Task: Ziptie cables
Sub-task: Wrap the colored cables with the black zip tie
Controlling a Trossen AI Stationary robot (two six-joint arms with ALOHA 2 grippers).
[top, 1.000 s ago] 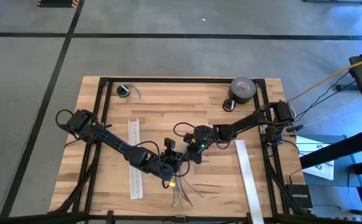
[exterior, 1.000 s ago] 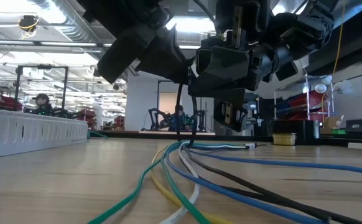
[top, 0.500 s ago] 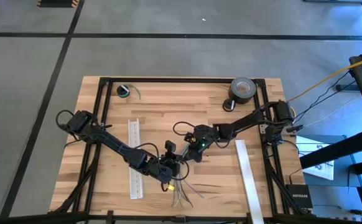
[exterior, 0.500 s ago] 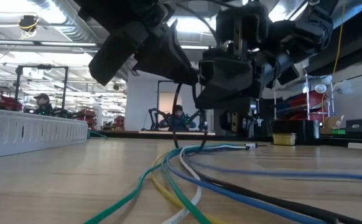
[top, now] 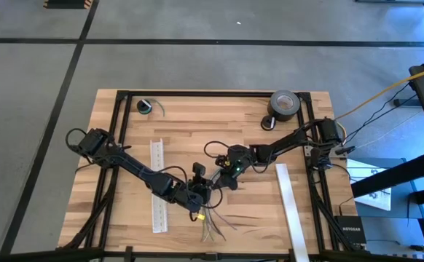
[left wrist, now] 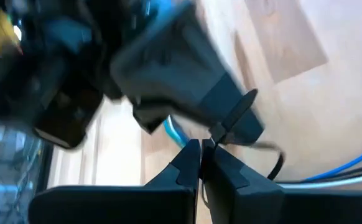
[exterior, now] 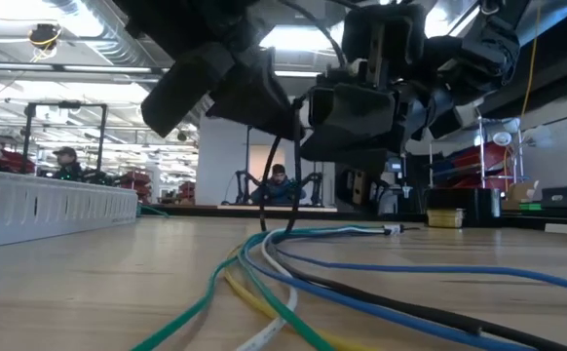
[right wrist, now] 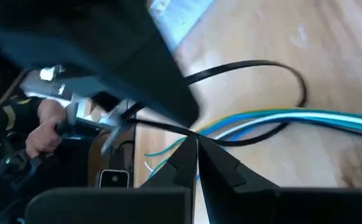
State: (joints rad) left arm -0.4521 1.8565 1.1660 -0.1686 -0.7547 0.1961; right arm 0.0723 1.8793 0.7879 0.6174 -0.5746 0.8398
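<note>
The cables [top: 212, 224] are thin wires in blue, green, yellow and white that fan out over the wood near the table's near edge [exterior: 264, 283]. A thin black ziptie [exterior: 267, 185] bends in an open loop around the gathered end of the bundle [right wrist: 293, 74]. My left gripper [top: 201, 193] and my right gripper [top: 223, 178] meet just above that gathered end, tip to tip. Both are shut on the ziptie. In the left wrist view my left gripper [left wrist: 201, 148] faces the right gripper's dark body. My left gripper pinches a thin black end of the ziptie [left wrist: 213, 138] between its shut fingertips, coming slanting down from the table's left. The strip runs on toward the right gripper. My right gripper pinches the ziptie's strip [right wrist: 184, 132] at its fingertips, where it crosses the cables [right wrist: 305, 118]. The loop stands ahead of its fingers, clear of the wood.
Two long white strips lie on the table, a slotted one on the left [top: 156, 185] and a plain one on the right [top: 288, 207]. A black tape roll [top: 285, 103] and a small coil [top: 146, 106] sit near the far edge. People show in the room behind [exterior: 279, 180].
My right gripper has hardly moved. The ziptie's loop has leaned and widened slightly. The gathered end of the cables has slid a little toward the table's left, while the loose ends have stayed on the wood.
</note>
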